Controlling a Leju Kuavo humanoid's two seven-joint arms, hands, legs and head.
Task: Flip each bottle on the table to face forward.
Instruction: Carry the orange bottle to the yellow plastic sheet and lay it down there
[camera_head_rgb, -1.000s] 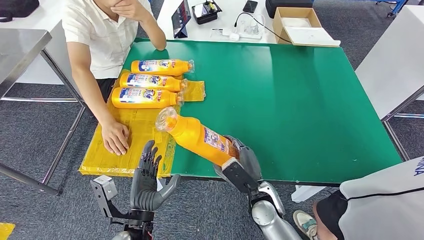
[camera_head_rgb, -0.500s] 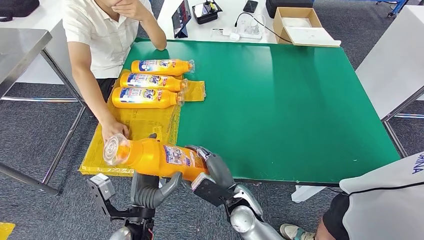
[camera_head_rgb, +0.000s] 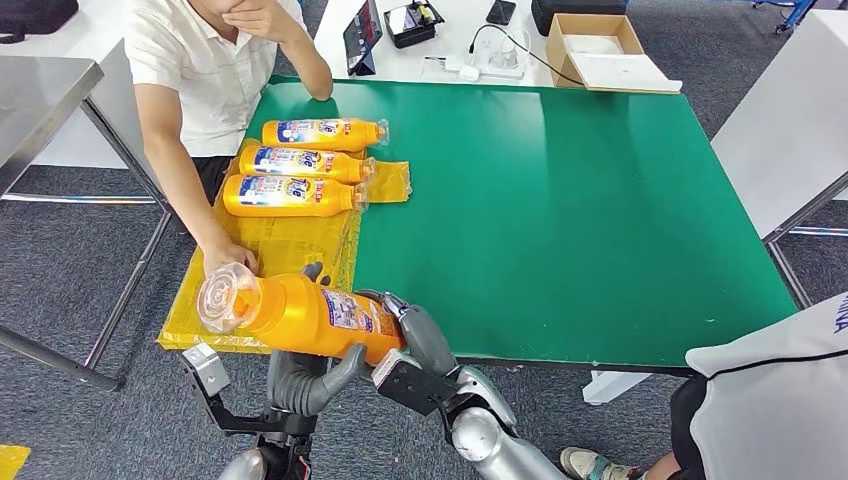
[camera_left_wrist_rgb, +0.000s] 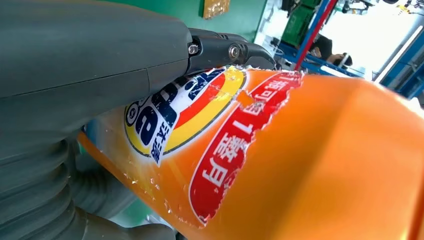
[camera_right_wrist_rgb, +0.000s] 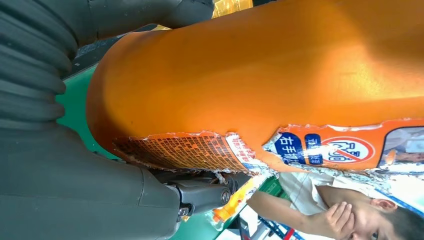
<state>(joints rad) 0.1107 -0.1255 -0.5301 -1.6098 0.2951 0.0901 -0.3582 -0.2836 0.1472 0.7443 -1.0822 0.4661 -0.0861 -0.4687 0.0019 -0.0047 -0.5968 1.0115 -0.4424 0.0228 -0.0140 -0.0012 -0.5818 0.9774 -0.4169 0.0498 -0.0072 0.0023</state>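
Since the bottle (camera_head_rgb: 300, 315) swung lower left, both hands grip it | right hand (camera_head_rgb: 415, 345) clamped, left hand (camera_head_rgb: 300, 375) cupping | handover underway

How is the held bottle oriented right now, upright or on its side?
On its side. The orange bottle lies roughly level above the table's near edge, clear cap toward the robot's left, gripped by the right hand and left hand.

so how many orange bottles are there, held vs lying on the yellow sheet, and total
held bottle, between the left hand and right hand: 1
lying bottles on the yellow sheet: 3
total: 4
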